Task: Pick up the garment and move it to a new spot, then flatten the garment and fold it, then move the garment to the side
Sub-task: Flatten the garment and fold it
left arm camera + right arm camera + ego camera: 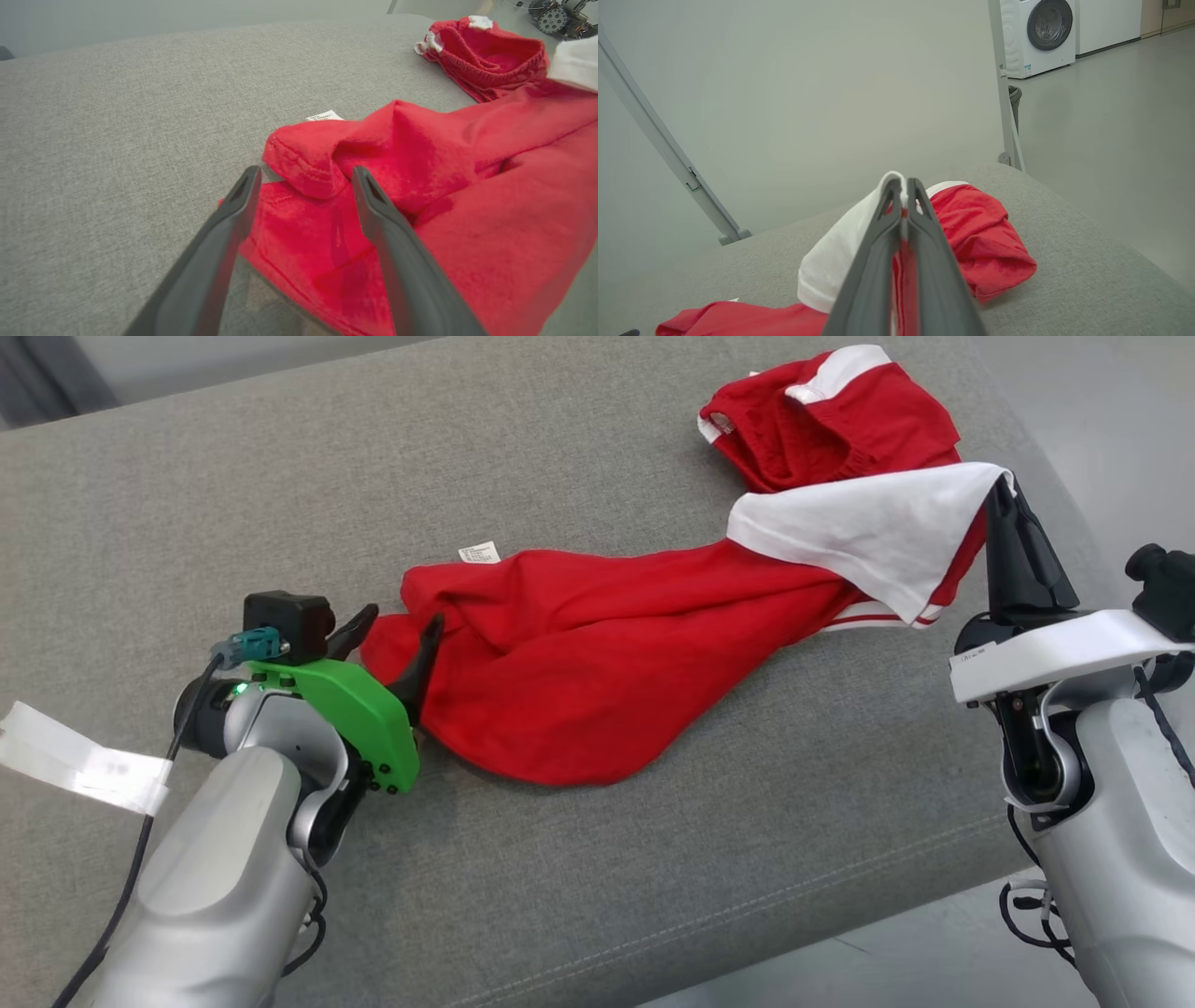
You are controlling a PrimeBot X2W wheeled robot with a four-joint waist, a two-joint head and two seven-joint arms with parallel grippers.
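**At both ends: one grip made, one awaited**

Across the grey woven upholstered cushion (280, 476) the red knit garment with white panels (597, 681) is laid out stretched and twisted. Its long axis runs from about 8 o'clock to 1 o'clock in the head view. A ribbed, elasticated opening is seen at the 1 o'clock end, and a hemmed red edge points toward 8 o'clock. A small white care label (479, 553) is exposed on the garment's 11 o'clock side.

The right gripper (1004, 490) is clenched on the edge of a white panel, at 3 o'clock of the head view. In the right wrist view, white cloth is seen nipped between its closed fingers (878, 261). That corner is held raised off the cushion, judged so that the cloth can be drawn taut for flattening.

The left gripper (403, 616) is released, its jaws spread wide, and nothing is gripped by it. It is placed low at the 8 o'clock end. In the left wrist view the rolled hem is seen between and just beyond the spread fingers (219, 242). This placement is judged to prepare a second grip, so that the garment can be pulled along its long axis and spread. Flattening and folding are judged not yet done, since the cloth lies bunched.
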